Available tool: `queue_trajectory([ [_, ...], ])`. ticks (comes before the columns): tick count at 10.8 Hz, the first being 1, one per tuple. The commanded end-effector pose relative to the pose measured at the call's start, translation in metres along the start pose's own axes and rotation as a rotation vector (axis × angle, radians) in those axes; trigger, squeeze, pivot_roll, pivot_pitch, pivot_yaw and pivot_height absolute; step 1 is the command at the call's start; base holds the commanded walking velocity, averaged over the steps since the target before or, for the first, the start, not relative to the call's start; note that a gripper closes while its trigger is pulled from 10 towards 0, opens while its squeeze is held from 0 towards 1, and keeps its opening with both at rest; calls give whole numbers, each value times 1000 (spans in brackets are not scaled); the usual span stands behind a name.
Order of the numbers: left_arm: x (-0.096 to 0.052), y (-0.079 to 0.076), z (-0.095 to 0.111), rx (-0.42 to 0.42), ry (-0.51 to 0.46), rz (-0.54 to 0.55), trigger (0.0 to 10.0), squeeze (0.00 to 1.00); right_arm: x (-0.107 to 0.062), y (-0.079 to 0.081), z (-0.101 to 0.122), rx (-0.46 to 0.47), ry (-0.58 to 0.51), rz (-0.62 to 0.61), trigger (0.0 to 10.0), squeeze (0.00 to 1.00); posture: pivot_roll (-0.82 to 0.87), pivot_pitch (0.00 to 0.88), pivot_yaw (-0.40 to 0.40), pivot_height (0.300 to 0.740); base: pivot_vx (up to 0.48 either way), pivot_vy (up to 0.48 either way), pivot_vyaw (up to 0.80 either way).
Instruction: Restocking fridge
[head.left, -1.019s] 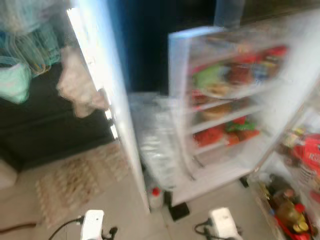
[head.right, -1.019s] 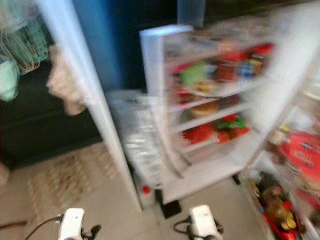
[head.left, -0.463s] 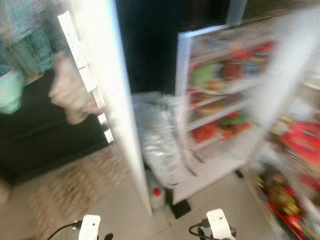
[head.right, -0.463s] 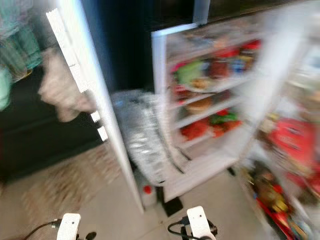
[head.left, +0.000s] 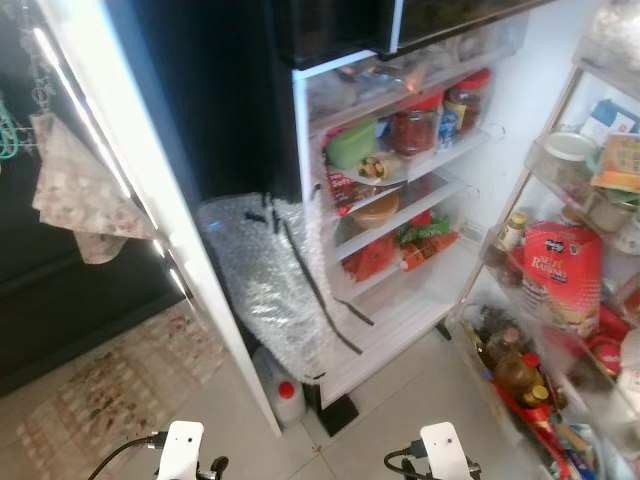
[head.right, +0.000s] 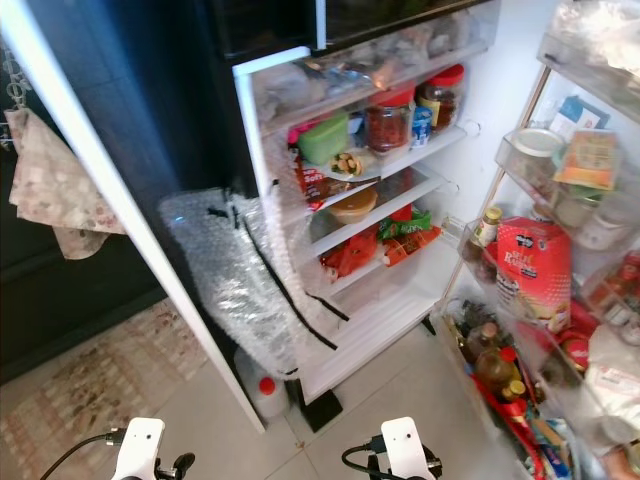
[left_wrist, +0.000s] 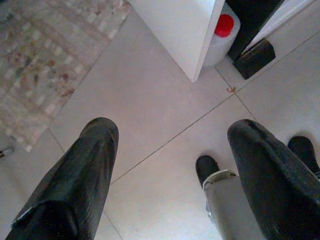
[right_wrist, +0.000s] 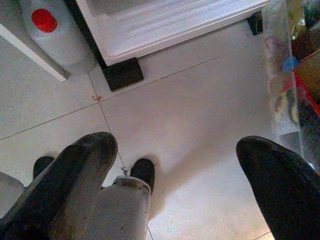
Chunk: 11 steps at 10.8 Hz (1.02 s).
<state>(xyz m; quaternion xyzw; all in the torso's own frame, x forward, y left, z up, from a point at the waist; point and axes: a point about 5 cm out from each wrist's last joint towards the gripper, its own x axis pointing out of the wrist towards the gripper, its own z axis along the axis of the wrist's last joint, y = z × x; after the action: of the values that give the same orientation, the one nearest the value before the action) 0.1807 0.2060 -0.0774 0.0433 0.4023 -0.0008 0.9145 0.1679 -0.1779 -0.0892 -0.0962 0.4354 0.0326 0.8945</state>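
The fridge (head.left: 400, 310) stands open ahead of me, with a bare white bottom shelf. Upper shelves hold a green container (head.left: 352, 143), red-lidded jars (head.left: 414, 122), a plate of food (head.left: 378, 168) and red and green packets (head.left: 400, 245). Its door (head.left: 560, 275) swings out on the right with a red bag and bottles (head.left: 515, 370) in the racks. My left gripper (left_wrist: 172, 135) is open over bare floor tiles, nothing between its fingers. My right gripper (right_wrist: 175, 150) is open too, high over the tiles before the fridge's base.
A white jug with a red cap (head.left: 284, 395) sits on the floor by a white panel (head.left: 200, 270). Bubble wrap (head.left: 262, 290) hangs on the fridge's left side. A patterned rug (head.left: 100, 390) lies at left, a cloth (head.left: 80, 195) hanging above it. My feet (right_wrist: 142, 172) show below.
The head camera has swung and steadied, so the blur is gone and the fridge sits further left in the picture. Nothing among the things has visibly moved.
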Motion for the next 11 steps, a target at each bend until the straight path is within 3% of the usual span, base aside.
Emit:
queue_trajectory([
  [1, -1, 2, -4, 10, 21, 6, 10000, 0, 0, 0, -2, 10, 12, 2, 10000, 0, -96, 0, 93, 740, 0, 334, -744],
  [6, -1, 0, -5, -1, 22, 23, 10000, 0, 1, 0, 2, 8, 4, 2, 10000, 0, -89, 12, 84, 740, 0, 0, -753],
  [11, -3, -1, -12, -8, 43, 29, 10000, 0, 0, -2, 3, -2, -22, 5, 10000, 0, -94, 22, 81, 740, 0, 0, 0],
])
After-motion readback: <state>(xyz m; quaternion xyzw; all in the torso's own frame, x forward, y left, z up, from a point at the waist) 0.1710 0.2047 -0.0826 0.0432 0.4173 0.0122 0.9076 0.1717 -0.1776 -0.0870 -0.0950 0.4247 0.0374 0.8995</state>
